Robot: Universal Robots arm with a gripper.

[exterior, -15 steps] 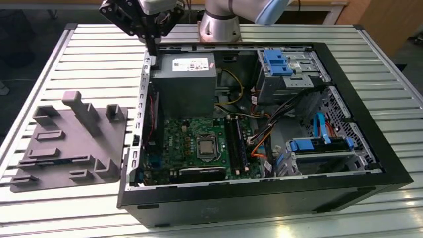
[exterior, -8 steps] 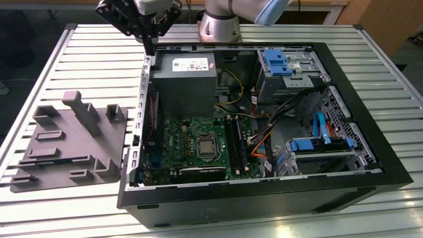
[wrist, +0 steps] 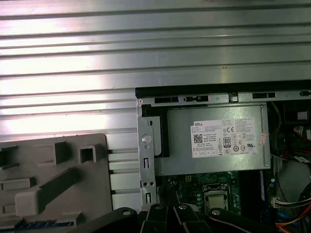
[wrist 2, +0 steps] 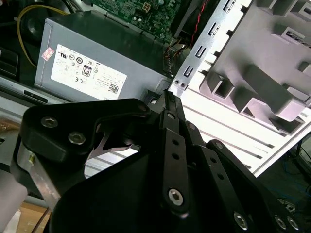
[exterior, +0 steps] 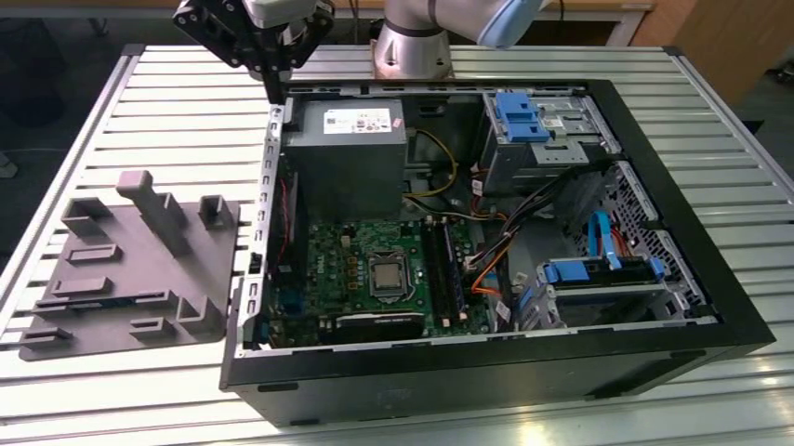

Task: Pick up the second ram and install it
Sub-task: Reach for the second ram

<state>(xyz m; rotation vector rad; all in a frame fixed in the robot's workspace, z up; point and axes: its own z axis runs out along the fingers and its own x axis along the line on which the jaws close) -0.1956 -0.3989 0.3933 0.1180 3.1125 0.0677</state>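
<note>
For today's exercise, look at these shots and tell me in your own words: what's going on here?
A robot arm's gripper hangs above the slatted table, at the corner of an open computer case nearest the power supply. A grey tray lies beside the case, on the exterior view's left. The gripper is not carrying anything.

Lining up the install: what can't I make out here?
- Second ram: recesses of the grey tray too small in the exterior view, cropped in the first wrist view.
- Motherboard slots: filled or empty, too small, exterior view.
</note>
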